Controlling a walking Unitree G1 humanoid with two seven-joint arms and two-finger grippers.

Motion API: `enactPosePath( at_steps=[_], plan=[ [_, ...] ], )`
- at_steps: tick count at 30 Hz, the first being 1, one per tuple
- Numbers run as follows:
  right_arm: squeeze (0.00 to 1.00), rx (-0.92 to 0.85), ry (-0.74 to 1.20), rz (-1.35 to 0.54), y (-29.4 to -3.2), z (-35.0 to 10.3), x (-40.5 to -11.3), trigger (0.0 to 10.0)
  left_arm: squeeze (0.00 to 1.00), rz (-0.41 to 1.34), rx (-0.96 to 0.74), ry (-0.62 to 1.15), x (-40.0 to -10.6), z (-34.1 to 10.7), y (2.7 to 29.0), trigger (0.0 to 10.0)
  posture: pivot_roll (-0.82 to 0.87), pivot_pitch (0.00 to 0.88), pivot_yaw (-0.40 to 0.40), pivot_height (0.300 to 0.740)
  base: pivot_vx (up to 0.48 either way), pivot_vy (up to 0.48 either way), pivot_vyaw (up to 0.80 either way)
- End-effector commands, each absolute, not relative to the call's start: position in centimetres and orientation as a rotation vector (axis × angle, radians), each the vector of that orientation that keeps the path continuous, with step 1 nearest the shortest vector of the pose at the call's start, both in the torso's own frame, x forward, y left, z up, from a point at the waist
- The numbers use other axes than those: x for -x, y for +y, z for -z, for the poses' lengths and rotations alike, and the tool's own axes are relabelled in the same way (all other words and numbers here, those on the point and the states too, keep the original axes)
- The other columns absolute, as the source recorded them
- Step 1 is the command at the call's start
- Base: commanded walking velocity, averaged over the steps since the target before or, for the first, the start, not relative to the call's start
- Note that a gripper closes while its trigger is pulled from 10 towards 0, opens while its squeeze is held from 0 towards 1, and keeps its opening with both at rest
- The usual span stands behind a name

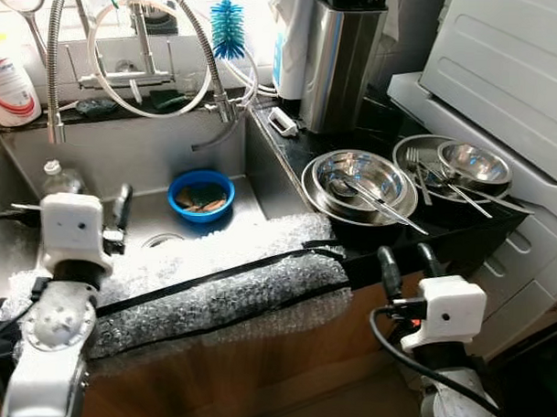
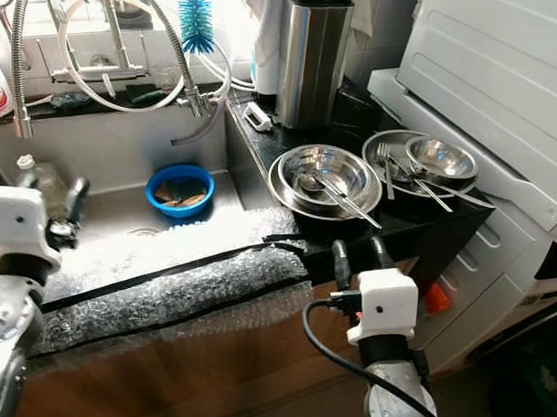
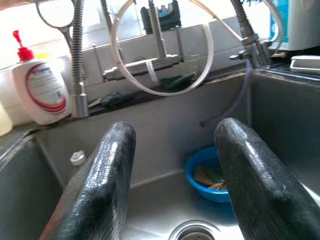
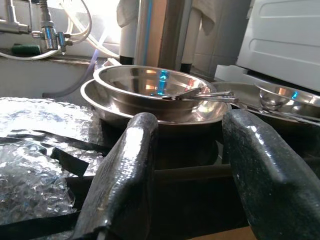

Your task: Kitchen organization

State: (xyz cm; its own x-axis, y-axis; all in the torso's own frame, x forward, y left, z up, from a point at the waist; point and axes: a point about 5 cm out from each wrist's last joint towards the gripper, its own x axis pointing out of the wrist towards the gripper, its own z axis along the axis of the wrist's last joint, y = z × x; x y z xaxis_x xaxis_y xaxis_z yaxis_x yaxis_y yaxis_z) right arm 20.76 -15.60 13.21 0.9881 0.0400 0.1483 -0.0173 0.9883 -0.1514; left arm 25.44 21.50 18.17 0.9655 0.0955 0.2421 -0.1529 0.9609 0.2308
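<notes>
At twelve o'clock of the right gripper [image 4: 187, 175], fingers spread and empty, sits the steel bowl [image 4: 150, 90]; reaching for it looks next.

Strong backlight is received from the window [image 1: 167, 3], which is overexposed to white. Glare is seen on the bubble wrap [image 1: 222, 261] and steel bowls [image 1: 362, 179]. The lower cabinet area is left in shadow. Wrist-view fingers [image 4: 125, 180] are rendered sharp, in focus.
</notes>
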Motion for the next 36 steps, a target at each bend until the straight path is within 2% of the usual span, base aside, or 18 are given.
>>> enactPosePath(
  at_steps=[1,11,36],
  plan=[
    [0.00,0.141,-0.156,-0.018,-15.8,-13.5,-20.7,10.0,0.00,-0.116,-0.267,-0.247,-25.7,-18.8,21.1,10.0,-0.12,0.000,-0.019,0.740,0.000,0.000,0.00],
    [0.00,0.167,-0.200,0.005,-16.4,-14.4,-21.8,10.0,0.00,-0.115,-0.266,-0.260,-26.3,-19.2,20.8,10.0,-0.12,0.000,-0.020,0.740,0.000,0.000,0.00],
    [0.00,0.232,-0.191,0.115,-18.6,-14.6,-22.2,10.0,0.00,-0.064,-0.296,-0.240,-26.6,-18.9,19.8,10.0,-0.12,0.000,-0.019,0.740,0.000,0.000,0.00]
  ],
)
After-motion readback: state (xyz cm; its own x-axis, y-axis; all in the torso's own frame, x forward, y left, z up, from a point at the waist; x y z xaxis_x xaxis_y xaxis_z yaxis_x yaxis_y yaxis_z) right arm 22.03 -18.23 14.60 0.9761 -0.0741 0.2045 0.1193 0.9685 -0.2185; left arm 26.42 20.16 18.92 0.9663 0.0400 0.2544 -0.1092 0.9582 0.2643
